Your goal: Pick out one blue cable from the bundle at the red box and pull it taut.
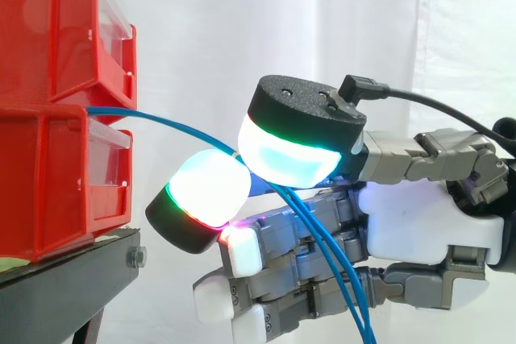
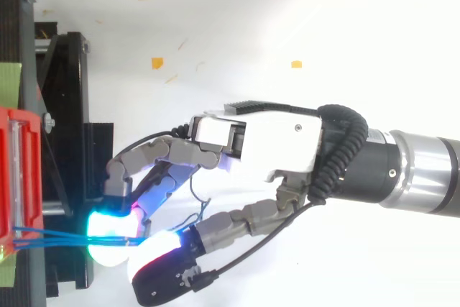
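Pinching blue cable (image 1: 173, 121) between glowing pads (image 1: 208, 187), robot hand (image 1: 419, 215) near red box (image 1: 48, 175)

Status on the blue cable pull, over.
Robot hand shut on thin blue cable, pinched between glowing pads. Cable bows slightly from stacked red plastic bins, not yet taut. Nothing in the way.
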Tool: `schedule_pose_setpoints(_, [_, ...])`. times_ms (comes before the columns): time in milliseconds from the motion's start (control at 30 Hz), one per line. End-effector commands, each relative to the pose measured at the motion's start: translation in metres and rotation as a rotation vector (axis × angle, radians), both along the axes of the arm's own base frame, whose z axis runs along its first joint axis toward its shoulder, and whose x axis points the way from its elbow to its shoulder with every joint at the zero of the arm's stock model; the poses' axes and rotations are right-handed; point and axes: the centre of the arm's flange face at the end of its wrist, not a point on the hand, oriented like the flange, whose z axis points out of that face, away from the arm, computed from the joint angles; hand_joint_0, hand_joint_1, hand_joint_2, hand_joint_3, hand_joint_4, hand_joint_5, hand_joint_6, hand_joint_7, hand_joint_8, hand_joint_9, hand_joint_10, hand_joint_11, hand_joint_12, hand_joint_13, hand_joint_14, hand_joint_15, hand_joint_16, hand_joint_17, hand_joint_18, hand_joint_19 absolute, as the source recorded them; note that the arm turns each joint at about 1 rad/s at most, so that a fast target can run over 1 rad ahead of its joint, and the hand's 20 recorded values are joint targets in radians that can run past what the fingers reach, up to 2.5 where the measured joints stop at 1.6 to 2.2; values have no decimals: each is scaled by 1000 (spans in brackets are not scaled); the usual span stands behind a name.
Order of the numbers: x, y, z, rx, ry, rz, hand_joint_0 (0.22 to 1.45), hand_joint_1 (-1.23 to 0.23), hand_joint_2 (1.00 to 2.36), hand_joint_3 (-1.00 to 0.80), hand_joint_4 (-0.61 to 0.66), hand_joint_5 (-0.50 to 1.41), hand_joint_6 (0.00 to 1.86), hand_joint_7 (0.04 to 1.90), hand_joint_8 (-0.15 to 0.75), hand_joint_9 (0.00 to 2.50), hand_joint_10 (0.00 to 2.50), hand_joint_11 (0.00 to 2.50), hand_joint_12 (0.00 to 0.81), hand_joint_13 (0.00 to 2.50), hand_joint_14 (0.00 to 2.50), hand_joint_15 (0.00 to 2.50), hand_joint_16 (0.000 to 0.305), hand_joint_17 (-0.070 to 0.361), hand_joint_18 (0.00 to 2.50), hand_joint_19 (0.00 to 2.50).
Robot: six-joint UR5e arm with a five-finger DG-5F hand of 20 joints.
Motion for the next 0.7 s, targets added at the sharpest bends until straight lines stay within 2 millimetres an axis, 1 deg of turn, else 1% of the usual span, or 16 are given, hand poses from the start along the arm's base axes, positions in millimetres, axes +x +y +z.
schedule_pose_setpoints(0, [0, 0, -1, -1, 3, 1, 622, -760, 1017, -223, 45, -161, 748, 887, 279, 931, 27, 717, 300, 807, 14, 364, 40, 89, 645, 502])
schedule_pose_setpoints(133, [-1, 0, -1, -1, 6, 1, 593, -746, 1017, -234, 82, -174, 813, 789, 284, 955, 27, 739, 304, 826, 15, 380, 40, 91, 661, 510])
schedule_pose_setpoints(200, [-1, 0, -1, -1, 6, 1, 587, -732, 1017, -249, 84, -175, 829, 791, 283, 969, 27, 764, 306, 829, 16, 382, 41, 91, 663, 517])
schedule_pose_setpoints(267, [-1, -1, -1, -2, 7, 0, 579, -708, 1014, -309, 100, -174, 852, 801, 294, 1000, 28, 781, 308, 836, 15, 391, 41, 92, 675, 525])
schedule_pose_setpoints(400, [-2, -5, -2, -1, 19, -3, 582, -689, 1013, -340, 91, -165, 886, 816, 299, 1042, 28, 808, 312, 849, 15, 388, 41, 92, 686, 523])
schedule_pose_setpoints(500, [-2, -8, -3, 6, 24, -4, 587, -680, 1016, -297, 90, -161, 912, 830, 302, 1092, 30, 856, 313, 857, 17, 391, 40, 91, 698, 523])
schedule_pose_setpoints(667, [-4, -13, -4, 53, 42, 11, 599, -719, 1021, -163, 26, -154, 956, 856, 296, 1175, 31, 959, 314, 891, 16, 407, 40, 89, 736, 521])
